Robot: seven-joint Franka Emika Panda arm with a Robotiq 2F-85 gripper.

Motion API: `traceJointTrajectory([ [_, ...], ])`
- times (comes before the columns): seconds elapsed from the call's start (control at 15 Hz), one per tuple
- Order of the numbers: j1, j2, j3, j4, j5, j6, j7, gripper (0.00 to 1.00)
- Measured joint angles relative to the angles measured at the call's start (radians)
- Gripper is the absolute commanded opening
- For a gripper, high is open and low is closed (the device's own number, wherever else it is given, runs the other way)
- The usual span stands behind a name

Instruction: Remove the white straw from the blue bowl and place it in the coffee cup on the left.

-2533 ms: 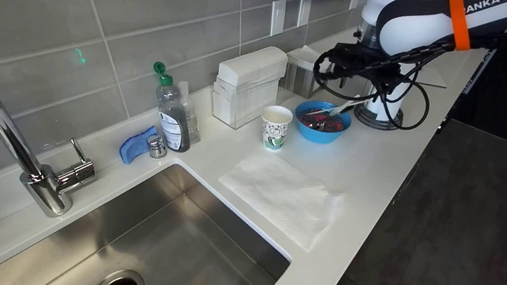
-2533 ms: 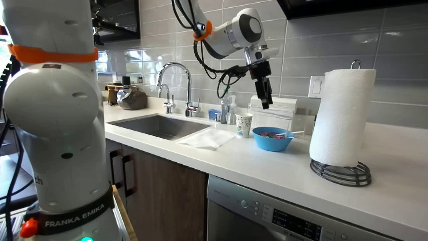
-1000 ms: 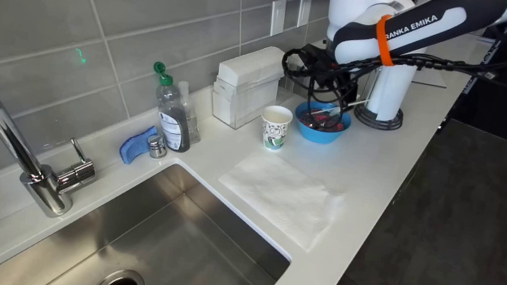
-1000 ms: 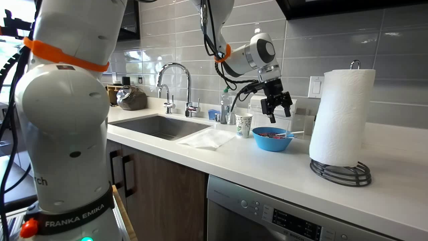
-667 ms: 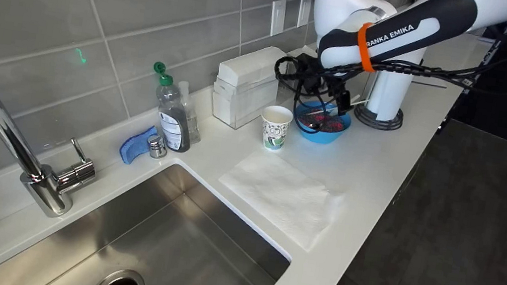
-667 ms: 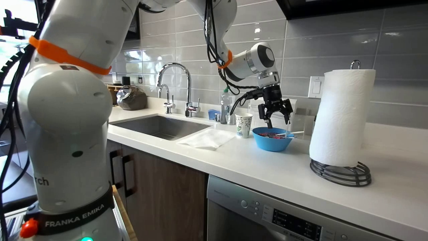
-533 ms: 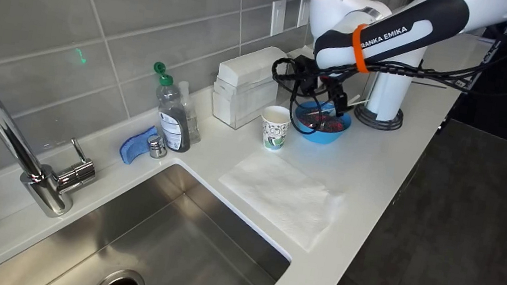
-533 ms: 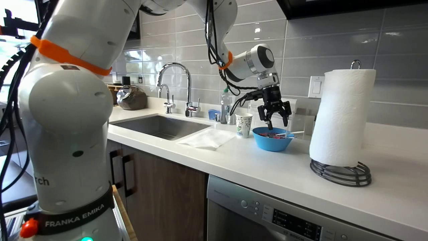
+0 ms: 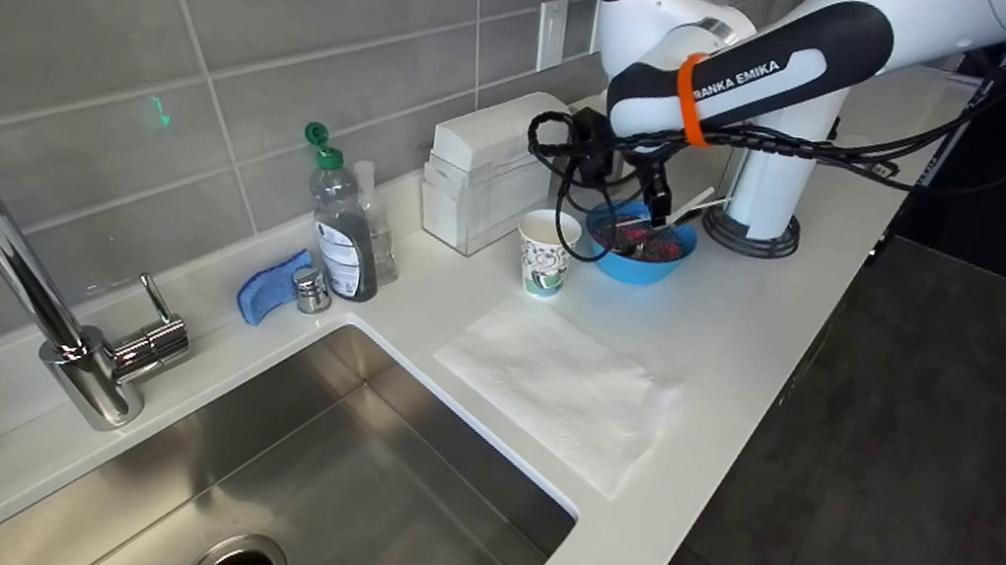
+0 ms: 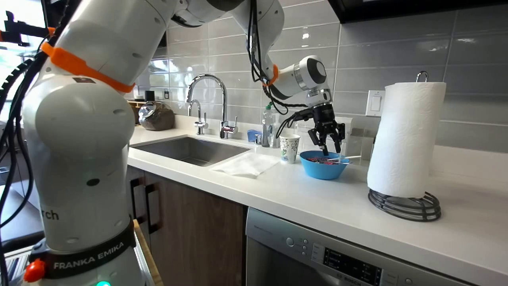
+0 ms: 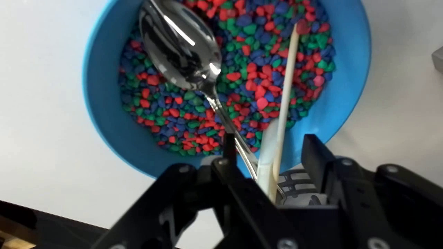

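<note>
The blue bowl (image 11: 104, 93) holds coloured pebbles and shows in both exterior views (image 9: 632, 271) (image 10: 323, 171). The thin white straw (image 11: 286, 86) leans in it and crosses the rim, beside a wider white utensil (image 11: 268, 145) and a metal spoon (image 11: 187, 52). My gripper (image 11: 269, 140) is open over that rim. In the wrist view the straw, the utensil and the spoon's handle run between its fingers; none is clamped. In an exterior view the gripper (image 10: 332, 152) has its fingertips at the bowl's rim height. The patterned coffee cup (image 9: 544, 264) stands upright beside the bowl, also here (image 10: 289, 149).
A paper towel roll (image 10: 408, 139) on a black wire stand is near the bowl. A napkin box (image 9: 487, 188) stands against the wall behind the cup. A paper sheet (image 9: 557, 385), a sink (image 9: 391, 495) and a soap bottle (image 9: 340, 238) lie beyond the cup.
My gripper has come down to the bowl and turned, and its fingers now show spread. In the last half second its fingertips look somewhat closer together. The bowl and cup have not moved.
</note>
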Motion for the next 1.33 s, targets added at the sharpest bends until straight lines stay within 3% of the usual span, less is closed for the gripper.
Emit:
traceJointTrajectory([
  [0.27,0.000,0.032,-0.003,0.030,0.000,0.002,0.015,0.38],
  [0.33,0.000,0.039,-0.004,0.037,0.000,0.004,0.018,0.30],
  [0.47,0.000,0.052,-0.007,0.048,0.000,0.010,0.026,0.29],
  [0.53,0.000,0.057,-0.009,0.054,0.000,0.012,0.028,0.20],
  [0.6,0.000,0.063,-0.011,0.060,0.000,0.013,0.030,0.25],
  [0.67,0.000,0.068,-0.013,0.065,0.000,0.013,0.030,0.19],
  [0.93,0.000,0.082,-0.021,0.070,0.000,0.014,0.031,0.15],
  [1.0,0.000,0.084,-0.022,0.070,0.000,0.014,0.031,0.02],
  [1.33,0.000,0.088,-0.025,0.070,0.000,0.014,0.032,0.02],
])
